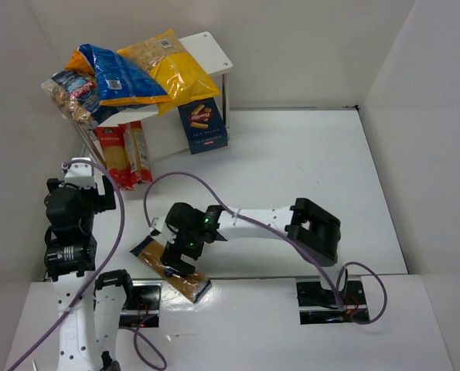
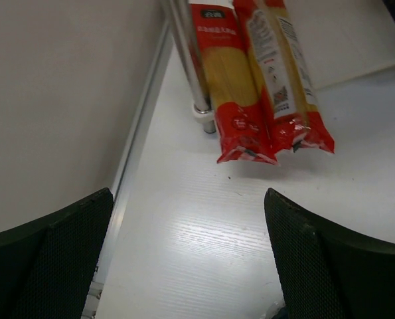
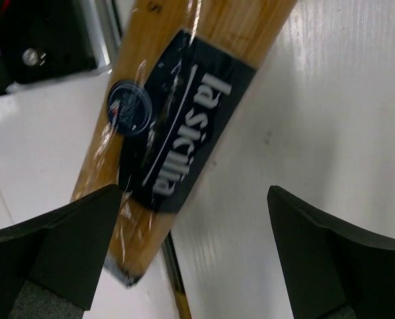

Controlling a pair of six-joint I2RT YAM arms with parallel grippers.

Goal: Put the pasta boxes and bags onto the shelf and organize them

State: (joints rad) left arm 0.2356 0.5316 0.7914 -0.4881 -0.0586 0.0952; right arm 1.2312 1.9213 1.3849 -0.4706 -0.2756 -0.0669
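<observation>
Top external view:
- The white shelf (image 1: pixel 211 46) stands at the far left of the bench (image 1: pixel 307 170).
- Three bags are piled on its top board: one clear bag (image 1: pixel 69 94) at the left, one blue bag (image 1: pixel 121 73) in the middle and one yellow bag (image 1: pixel 172 66) at the right. They overlap, and their print is too small to read.
- One dark blue carton (image 1: pixel 203 125) stands upright at the shelf's lower level. It has a red oval logo and a pasta picture on its front.
- Two red spaghetti packs (image 1: pixel 126 158) stand upright side by side at the front of the shelf.
- One dark-label spaghetti pack (image 1: pixel 172 270) lies flat and diagonal on the bench. Its near end is at the front edge, well apart from the shelf.

Left wrist view:
- The red packs stand touching each other beside a metal shelf leg.
- One has a small dark logo at its top end and the other a barcode panel. Neither can be read.
- The left claw (image 2: pixel 187 219) is spread wide with nothing between its fingers, short of the pack ends.

Right wrist view:
- The dark label reads roughly "la sicilia" in white, next to a round seal.
- The right claw (image 3: pixel 194 212) hangs over this pack with its fingers wide apart, not clamped on it.
- The pack runs closer to the finger on the left of the frame. I cannot tell whether they touch.
</observation>
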